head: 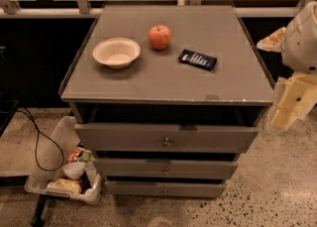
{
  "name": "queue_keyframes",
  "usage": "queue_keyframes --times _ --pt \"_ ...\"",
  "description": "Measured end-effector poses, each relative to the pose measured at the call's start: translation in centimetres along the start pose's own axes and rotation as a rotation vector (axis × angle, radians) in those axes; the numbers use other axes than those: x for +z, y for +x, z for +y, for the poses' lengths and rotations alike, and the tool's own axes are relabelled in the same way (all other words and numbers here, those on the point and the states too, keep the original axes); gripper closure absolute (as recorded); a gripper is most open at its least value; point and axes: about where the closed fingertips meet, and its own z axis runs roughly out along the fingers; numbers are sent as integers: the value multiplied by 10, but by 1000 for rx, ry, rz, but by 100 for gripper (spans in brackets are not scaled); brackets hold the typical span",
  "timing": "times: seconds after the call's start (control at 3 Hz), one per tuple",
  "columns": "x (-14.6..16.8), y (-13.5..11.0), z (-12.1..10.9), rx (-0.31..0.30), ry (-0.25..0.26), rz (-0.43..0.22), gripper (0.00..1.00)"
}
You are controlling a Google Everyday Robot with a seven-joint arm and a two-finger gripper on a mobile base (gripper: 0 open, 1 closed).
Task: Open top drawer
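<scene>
The top drawer [166, 137] is the widest of three grey-brown drawers in a low cabinet. Its flat front has a small round metal knob [167, 142]. The front stands a little forward of the cabinet, with a dark gap under the cabinet top [168, 80]. The two narrower drawers [166, 168] sit below it. My arm with the cream-coloured gripper [291, 106] hangs at the right edge of the view. It is beside the cabinet's right front corner, apart from the drawer and its knob.
On the cabinet top lie a white bowl [117, 51], a red apple [159, 36] and a dark snack packet [197, 59]. A plastic bin of rubbish [64, 174] and a black cable [37, 144] lie on the floor at the left. A railing and dark glass stand behind.
</scene>
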Motion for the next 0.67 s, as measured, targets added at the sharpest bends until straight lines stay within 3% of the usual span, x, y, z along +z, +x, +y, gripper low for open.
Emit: queue_keyframes --times 0.67 --pt "61 27 38 -81 -13 -224 0"
